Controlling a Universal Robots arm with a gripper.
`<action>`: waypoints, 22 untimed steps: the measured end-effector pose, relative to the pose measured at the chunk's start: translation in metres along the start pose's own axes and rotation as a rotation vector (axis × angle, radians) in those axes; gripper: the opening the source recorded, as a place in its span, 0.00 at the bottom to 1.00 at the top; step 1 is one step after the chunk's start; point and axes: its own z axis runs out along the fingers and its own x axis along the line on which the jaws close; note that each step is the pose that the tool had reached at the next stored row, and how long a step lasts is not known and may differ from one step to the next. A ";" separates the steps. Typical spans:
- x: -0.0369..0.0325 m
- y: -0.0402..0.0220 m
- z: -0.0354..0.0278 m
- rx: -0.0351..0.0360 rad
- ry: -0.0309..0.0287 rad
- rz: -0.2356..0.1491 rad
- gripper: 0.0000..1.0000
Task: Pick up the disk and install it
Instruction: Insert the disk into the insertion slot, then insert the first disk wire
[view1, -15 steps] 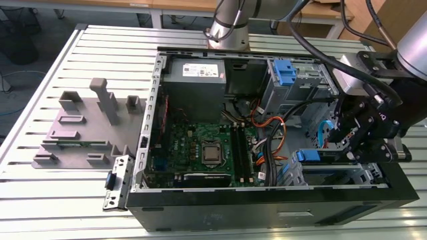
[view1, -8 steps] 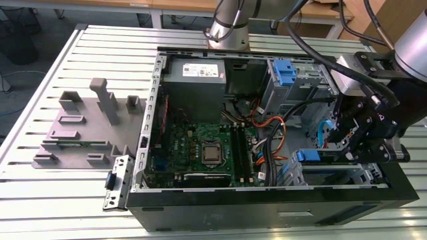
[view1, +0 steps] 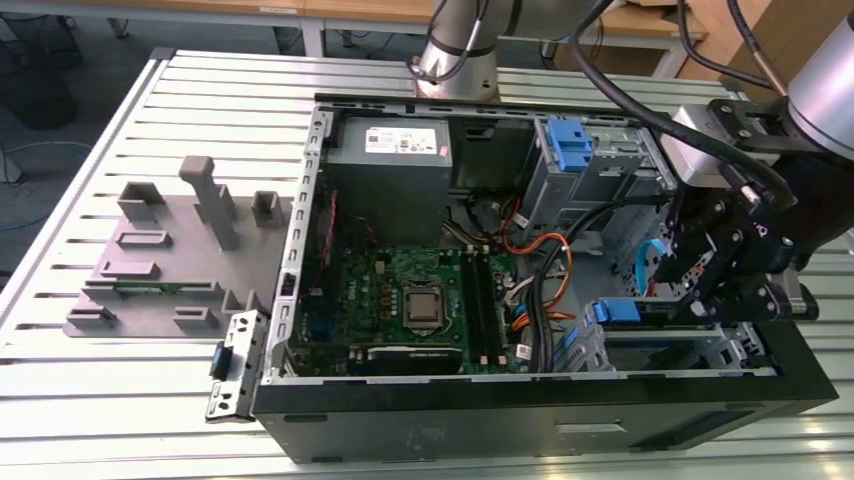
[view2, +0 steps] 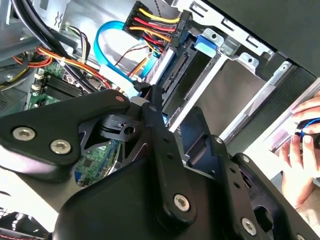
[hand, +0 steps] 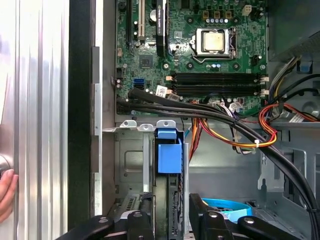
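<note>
An open computer case (view1: 534, 430) is laid on its side on a slatted metal table (view1: 120, 400), and the gripper (view1: 714, 295) is held down inside the drive cage at the corner of the case toward the exterior view's right. The disk (view1: 622, 311) is seated on edge in that cage, with its blue carrier tab at the cage's mouth, facing the motherboard (view1: 400, 290). In the first wrist view the disk (hand: 169, 150) is framed by the grey cage walls and the gripper (hand: 170, 220) is set astride it. Whether the disk is clamped or merely straddled cannot be told. In the second wrist view the connector end of the disk (view2: 176, 70) is bared, with a power plug (view2: 159, 24) on red, yellow and black wires just beside it and a light-blue cable (view2: 107, 47) looped near. A grey power-supply box (view1: 390, 150) and a tall blue clip (view1: 567, 145) are found at the case's far side. A grey moulded fixture (view1: 147, 270) is placed on the table at the exterior view's left, and a person's hand (view2: 300, 145) is seen outside the case wall.
</note>
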 end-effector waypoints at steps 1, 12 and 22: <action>-0.0001 0.0000 0.0000 0.0000 0.0000 0.000 0.42; -0.0016 0.0001 -0.0023 0.0000 0.0001 0.000 0.42; -0.0016 0.0003 -0.0146 0.0000 0.0000 0.000 0.42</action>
